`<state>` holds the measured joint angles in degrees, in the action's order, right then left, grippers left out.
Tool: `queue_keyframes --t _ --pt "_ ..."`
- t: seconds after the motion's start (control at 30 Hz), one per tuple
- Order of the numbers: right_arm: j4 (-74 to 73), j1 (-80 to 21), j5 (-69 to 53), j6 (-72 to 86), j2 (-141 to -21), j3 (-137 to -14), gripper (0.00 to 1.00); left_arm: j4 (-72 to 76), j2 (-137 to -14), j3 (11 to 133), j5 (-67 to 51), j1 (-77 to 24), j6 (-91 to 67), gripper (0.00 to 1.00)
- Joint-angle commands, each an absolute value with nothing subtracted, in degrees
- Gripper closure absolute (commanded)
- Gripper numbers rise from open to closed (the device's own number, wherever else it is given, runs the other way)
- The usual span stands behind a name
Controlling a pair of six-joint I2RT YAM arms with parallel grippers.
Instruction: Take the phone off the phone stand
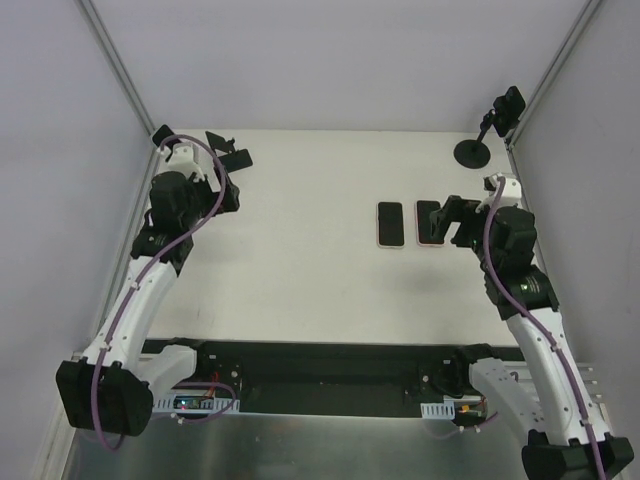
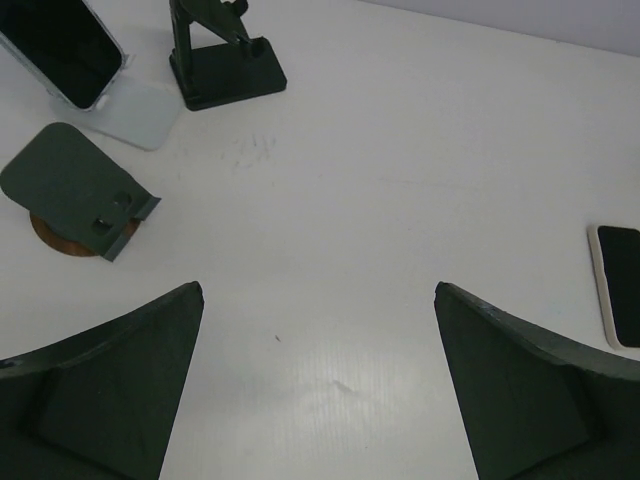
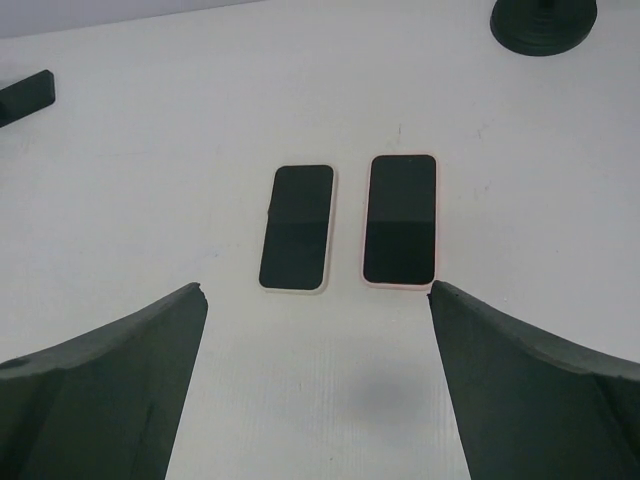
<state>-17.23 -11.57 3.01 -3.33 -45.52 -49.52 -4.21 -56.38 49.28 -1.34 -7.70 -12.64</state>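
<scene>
A phone in a pale case (image 2: 62,45) leans on a white stand (image 2: 138,115) at the far left; in the top view it is a dark shape (image 1: 162,134). Another phone (image 1: 510,107) sits on a black arm stand with a round base (image 1: 472,152) at the back right; that base also shows in the right wrist view (image 3: 543,20). My left gripper (image 1: 228,190) (image 2: 318,292) is open and empty over bare table, short of the white stand. My right gripper (image 1: 445,222) (image 3: 317,290) is open and empty, just short of two flat phones.
Two phones lie flat mid-table, one in a cream case (image 3: 297,227) (image 1: 390,223) and one in a pink case (image 3: 401,218) (image 1: 428,222). An empty black stand (image 2: 225,62) and a grey stand on a round wooden base (image 2: 75,190) are near the white stand. Walls close in both sides.
</scene>
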Motion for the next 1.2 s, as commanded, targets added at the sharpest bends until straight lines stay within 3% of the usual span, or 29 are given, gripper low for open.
queue_keyframes --t 0.0,0.37,0.77,0.93,1.17 --pt "-17.3 -11.6 1.2 -3.8 -39.4 -46.9 0.04 -3.9 -63.2 56.5 -1.3 -2.9 -10.9 0.01" --pt "-18.8 -11.5 -8.5 -1.8 -33.0 -42.5 0.04 -0.2 -86.6 75.5 -16.4 13.9 -13.7 0.01" --pt "-21.6 -11.6 -8.3 -0.6 -35.2 -44.1 0.04 6.7 -108.7 93.3 -35.0 25.5 -13.5 0.03" --pt "-21.5 -11.6 -7.5 -0.2 -36.6 -45.2 0.04 7.0 -115.0 99.6 -37.3 27.2 -12.8 0.11" --pt "-22.7 -11.6 -6.9 -0.4 -39.8 -48.2 0.04 8.4 -122.1 104.8 -40.4 27.8 -14.4 0.32"
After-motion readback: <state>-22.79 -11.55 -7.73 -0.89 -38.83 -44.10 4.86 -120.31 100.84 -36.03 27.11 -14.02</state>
